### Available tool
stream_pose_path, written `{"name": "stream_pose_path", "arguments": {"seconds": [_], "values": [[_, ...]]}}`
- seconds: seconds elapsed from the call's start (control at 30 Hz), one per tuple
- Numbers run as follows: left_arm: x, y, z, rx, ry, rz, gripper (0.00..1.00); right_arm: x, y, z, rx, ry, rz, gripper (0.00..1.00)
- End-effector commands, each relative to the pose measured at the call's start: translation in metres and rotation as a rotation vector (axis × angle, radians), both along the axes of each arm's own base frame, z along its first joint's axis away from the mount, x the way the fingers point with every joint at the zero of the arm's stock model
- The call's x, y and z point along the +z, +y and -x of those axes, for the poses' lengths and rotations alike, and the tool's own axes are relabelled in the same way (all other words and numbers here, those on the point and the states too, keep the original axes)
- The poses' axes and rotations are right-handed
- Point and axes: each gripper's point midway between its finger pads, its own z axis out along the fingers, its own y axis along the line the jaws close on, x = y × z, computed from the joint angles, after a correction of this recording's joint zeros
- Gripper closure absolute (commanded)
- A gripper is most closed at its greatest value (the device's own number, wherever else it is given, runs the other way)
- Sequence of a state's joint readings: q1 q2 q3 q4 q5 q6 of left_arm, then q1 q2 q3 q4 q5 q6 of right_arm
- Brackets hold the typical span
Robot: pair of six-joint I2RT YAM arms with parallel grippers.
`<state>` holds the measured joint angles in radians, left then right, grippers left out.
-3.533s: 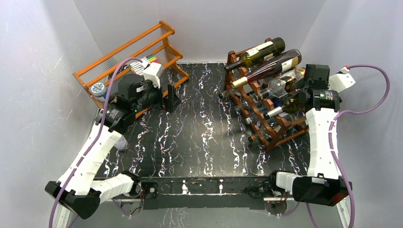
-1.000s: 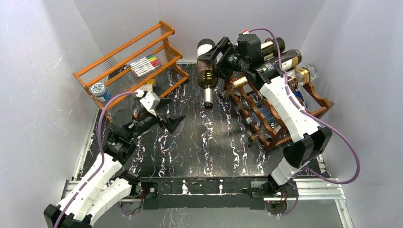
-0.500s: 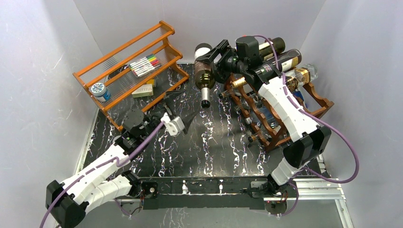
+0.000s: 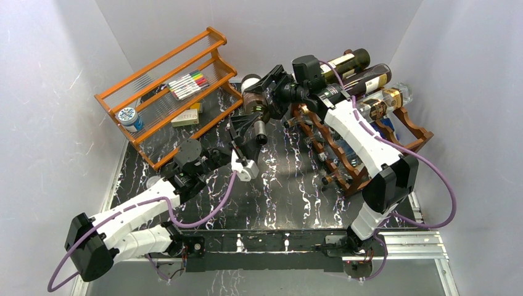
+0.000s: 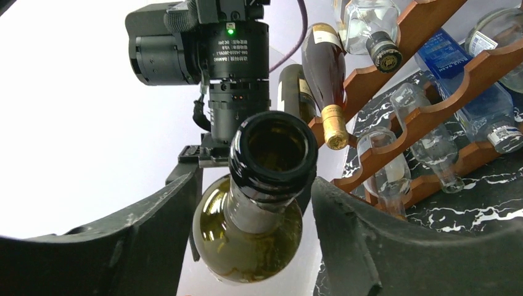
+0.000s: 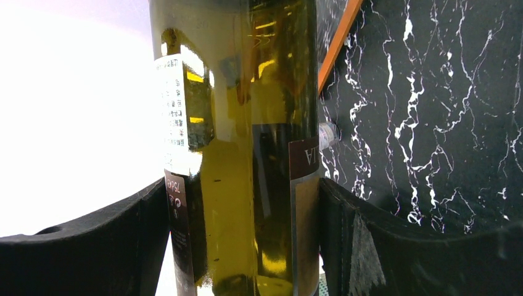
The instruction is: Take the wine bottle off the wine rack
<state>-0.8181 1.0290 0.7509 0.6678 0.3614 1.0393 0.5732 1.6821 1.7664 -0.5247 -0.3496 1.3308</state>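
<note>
Wine bottle [image 4: 251, 100] hangs above black white-veined table [image 4: 277, 185] between plain white walls [image 4: 55, 92].

a black table top [image 4: 277, 185], veined with white like marble, is spread across the floor of the enclosure. it is closed in on three sides by plain pale walls: a back wall [image 4: 265, 31], a left wall [image 4: 49, 74] and a right wall [image 4: 469, 74]. faint scuffs are seen on them, though the material cannot be made out. an aluminium frame rail [image 4: 425, 246] is laid along the near edge. an orange wooden rack [image 4: 157, 61] is set in the far left corner. everything is lit softly and evenly.
</note>
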Motion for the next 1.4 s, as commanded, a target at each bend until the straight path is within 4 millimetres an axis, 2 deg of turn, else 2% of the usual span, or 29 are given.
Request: {"name": "stream_pose_path", "arguments": {"seconds": [0.0, 0.23, 0.33, 0.37, 0.43, 0.47, 0.5, 0.73, 0.97, 1.07, 1.13, 1.27, 1.37], "values": [[0.044, 0.003, 0.009, 0.001, -0.134, 0.072, 0.42, 0.045, 0.013, 0.012, 0.061, -0.076, -0.143, 0.66], [0.044, 0.001, 0.009, 0.005, -0.138, 0.047, 0.63, 0.042, 0.016, 0.021, 0.08, -0.05, -0.158, 0.65], [0.046, 0.001, 0.012, -0.002, -0.137, 0.032, 0.75, 0.04, 0.014, 0.024, 0.081, -0.043, -0.157, 0.59], [0.046, 0.0, 0.013, -0.002, -0.138, 0.023, 0.8, 0.039, 0.014, 0.024, 0.079, -0.042, -0.152, 0.53], [0.046, 0.002, 0.014, 0.004, -0.133, 0.011, 0.89, 0.036, 0.012, 0.023, 0.075, -0.047, -0.133, 0.25], [0.046, 0.003, 0.014, 0.011, -0.128, 0.001, 0.94, 0.037, 0.011, 0.022, 0.074, -0.055, -0.128, 0.08], [0.046, 0.005, 0.014, 0.02, -0.121, -0.007, 1.0, 0.035, 0.01, 0.022, 0.07, -0.056, -0.118, 0.03], [0.038, 0.027, 0.013, 0.094, -0.053, 0.01, 1.0, 0.019, -0.009, 0.013, -0.005, -0.048, -0.031, 0.02], [0.037, 0.051, 0.015, 0.148, 0.075, 0.125, 1.0, 0.008, -0.026, 0.007, -0.008, -0.115, 0.073, 0.02], [0.037, 0.064, 0.002, 0.218, 0.212, 0.251, 1.0, 0.015, -0.031, 0.002, 0.02, -0.233, 0.14, 0.02], [0.031, 0.074, -0.01, 0.282, 0.318, 0.349, 1.0, 0.028, -0.032, 0.002, 0.067, -0.358, 0.165, 0.02], [0.005, 0.082, -0.036, 0.428, 0.528, 0.439, 1.0, 0.061, -0.035, 0.017, 0.203, -0.636, 0.181, 0.02], [-0.007, 0.084, -0.051, 0.491, 0.624, 0.476, 1.0, 0.085, -0.048, 0.028, 0.222, -0.802, 0.224, 0.02]]}}
